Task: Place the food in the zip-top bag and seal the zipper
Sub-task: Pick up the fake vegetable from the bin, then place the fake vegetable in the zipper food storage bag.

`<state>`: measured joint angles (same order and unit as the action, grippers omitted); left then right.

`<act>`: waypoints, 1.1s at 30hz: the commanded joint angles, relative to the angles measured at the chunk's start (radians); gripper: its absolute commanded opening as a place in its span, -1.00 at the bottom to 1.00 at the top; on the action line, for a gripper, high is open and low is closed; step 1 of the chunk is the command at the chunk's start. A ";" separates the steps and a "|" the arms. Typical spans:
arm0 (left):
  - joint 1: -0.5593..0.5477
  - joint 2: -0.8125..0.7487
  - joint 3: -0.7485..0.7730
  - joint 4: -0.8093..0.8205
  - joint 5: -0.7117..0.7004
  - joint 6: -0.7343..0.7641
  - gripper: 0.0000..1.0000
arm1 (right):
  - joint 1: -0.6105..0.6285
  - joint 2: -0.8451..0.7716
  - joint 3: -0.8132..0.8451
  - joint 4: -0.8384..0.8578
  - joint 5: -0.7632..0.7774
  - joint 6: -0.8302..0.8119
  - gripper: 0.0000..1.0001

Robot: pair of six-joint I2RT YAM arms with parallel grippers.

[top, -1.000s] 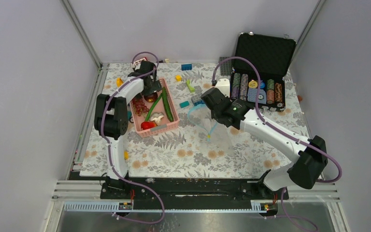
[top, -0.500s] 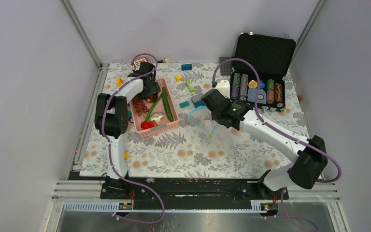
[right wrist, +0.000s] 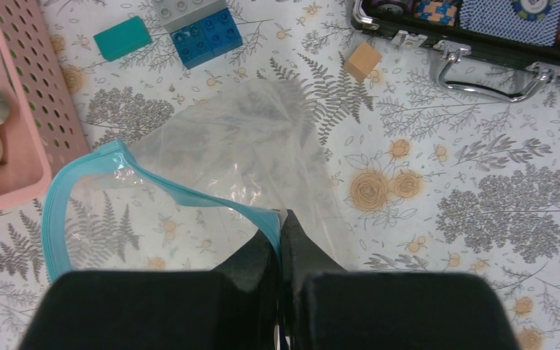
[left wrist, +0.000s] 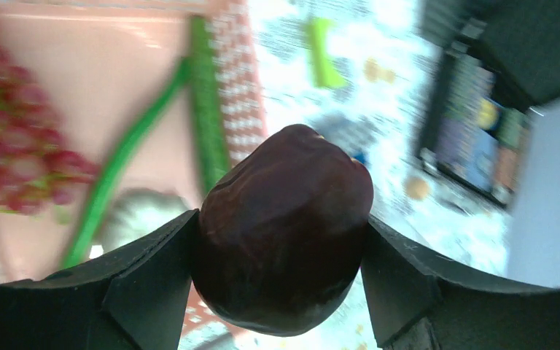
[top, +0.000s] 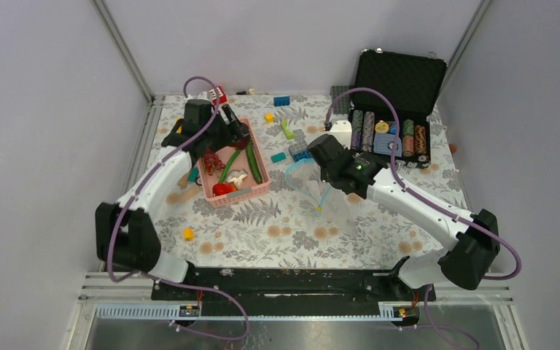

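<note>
Maroon fruit (left wrist: 283, 233) sat pinched in my left hand (top: 232, 133); my right hand (right wrist: 283, 248) pinched the zipper (right wrist: 189, 195); bag (right wrist: 262, 146) empty, unsealed.

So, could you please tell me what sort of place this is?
Probably a robot lab cell: bare grey walls, aluminium framing, and staged props such as the poker-chip case on a floral mat.

Glossy maroon round fruit (left wrist: 281, 233); clear, crinkled plastic zip-top bag (right wrist: 262, 146).

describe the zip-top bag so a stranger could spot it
Find the pink basket left of centre; just right of it sits the zip-top bag, its edge pinched by the right hand. It alone is clear and flimsy, edged by a light-blue zipper.
</note>
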<state>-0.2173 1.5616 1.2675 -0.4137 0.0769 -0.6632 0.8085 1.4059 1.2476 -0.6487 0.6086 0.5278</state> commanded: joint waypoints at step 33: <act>-0.549 -0.278 -0.227 0.296 0.255 0.088 0.98 | -0.009 -0.148 -0.096 0.071 -0.113 0.209 -1.00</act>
<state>-0.7658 1.3334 0.9714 -0.1032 0.3714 -0.6155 0.8066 1.2991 1.1595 -0.6086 0.4797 0.7166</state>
